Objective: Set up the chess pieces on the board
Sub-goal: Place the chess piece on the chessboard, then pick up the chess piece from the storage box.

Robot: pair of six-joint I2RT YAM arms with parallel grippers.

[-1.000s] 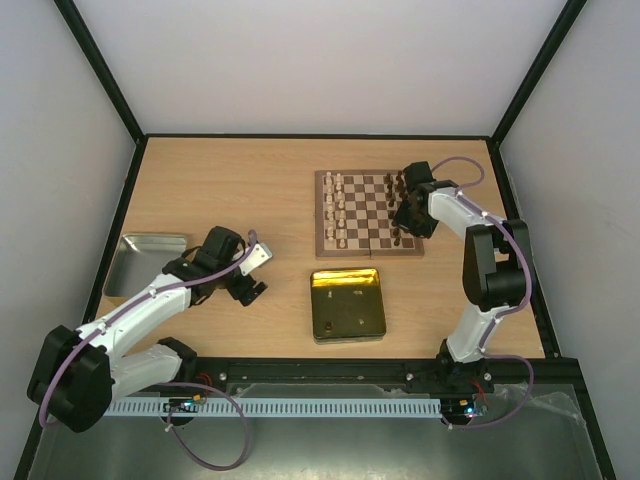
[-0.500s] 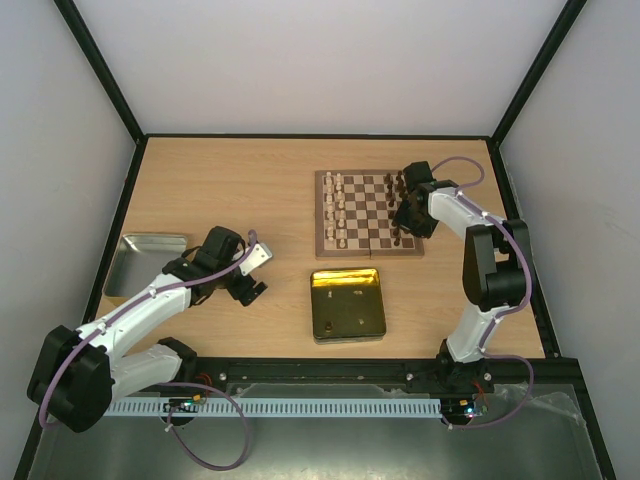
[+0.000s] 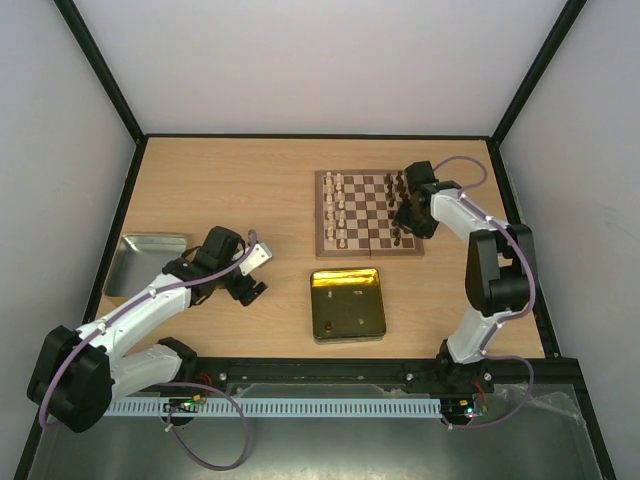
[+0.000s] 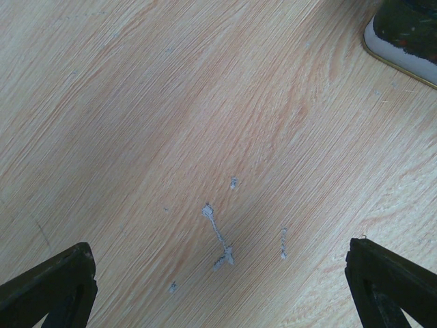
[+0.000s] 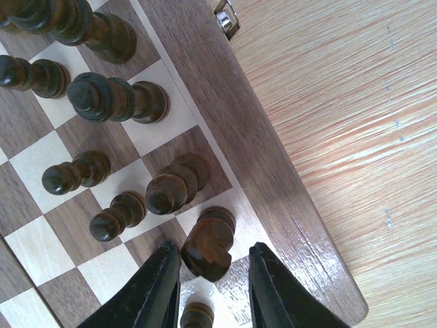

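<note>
Right gripper [image 5: 215,251] stands with its two black fingers [image 5: 158,290] a little apart, one on each side of a dark brown carved wooden knight [image 5: 207,244]. The knight is on an edge square of the square wooden chessboard [image 3: 369,212]. A gap shows on one side, and whether the other finger touches the piece I cannot tell. From overhead, the arm hides that knight completely. Just below it in the wrist view, another small piece is cut off by the picture's edge and too blurred to name. Left gripper [image 4: 217,251] hangs with its jaws wide apart over bare table. Only its two dark tips show, in the corners of its own view, with nothing between them. Its arm covers one corner of the shallow grey metal tray [image 3: 135,260].

Pale wood-grain table [image 3: 230,190], faintly scuffed, sits inside plain white walls with black corner posts. Towards its back, just right of centre, lies the chessboard, with the shiny gold square tin [image 3: 360,300] just in front of it.

Turned dark brown chess pieces [image 5: 113,99], rounded and glossy, stand along the board's right side. Pale cream chess pieces [image 3: 337,210] line its left side. A broad brown border and a small metal clasp [image 5: 227,17] edge the board.
</note>
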